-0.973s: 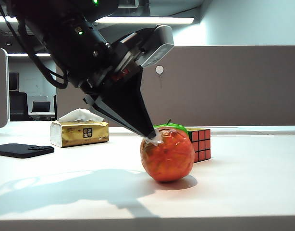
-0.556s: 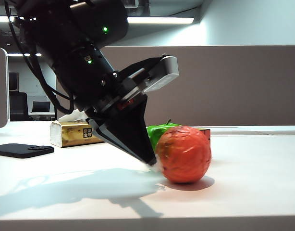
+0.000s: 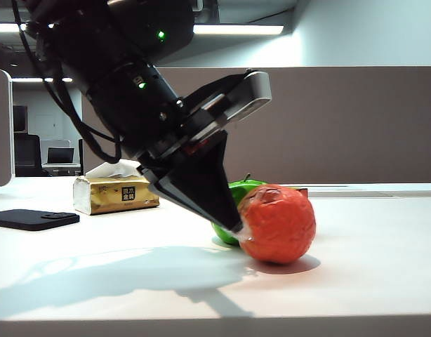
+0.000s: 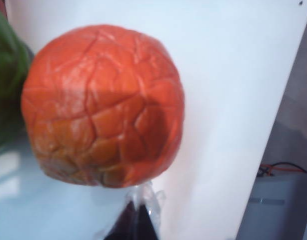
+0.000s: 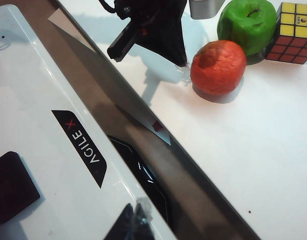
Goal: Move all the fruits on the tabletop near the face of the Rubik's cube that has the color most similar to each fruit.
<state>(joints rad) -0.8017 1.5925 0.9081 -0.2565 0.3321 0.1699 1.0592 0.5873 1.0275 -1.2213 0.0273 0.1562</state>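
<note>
Just ahead of the closed left gripper (image 3: pixel 233 226), the orange (image 3: pixel 277 223) is being nudged toward the cube (image 5: pixel 294 31); next, continue pushing toward its red face. The right gripper (image 5: pixel 136 220), apparently closed, waits far away.

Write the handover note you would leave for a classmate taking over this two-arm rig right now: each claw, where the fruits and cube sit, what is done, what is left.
Left claw: shut, tips low at the table, pressed against the wrinkled orange-red toy orange, pushing rather than gripping.
Right claw: off the white tabletop, over the rig's base, seems shut, holding nothing.
Glossy green toy apple: beside the small black-edged Rubik's cube, behind the orange.
Done: apple looks parked by the cube; which face it meets is hidden.
Left: nudge the orange on to the cube's red face, then withdraw the left claw.
</note>
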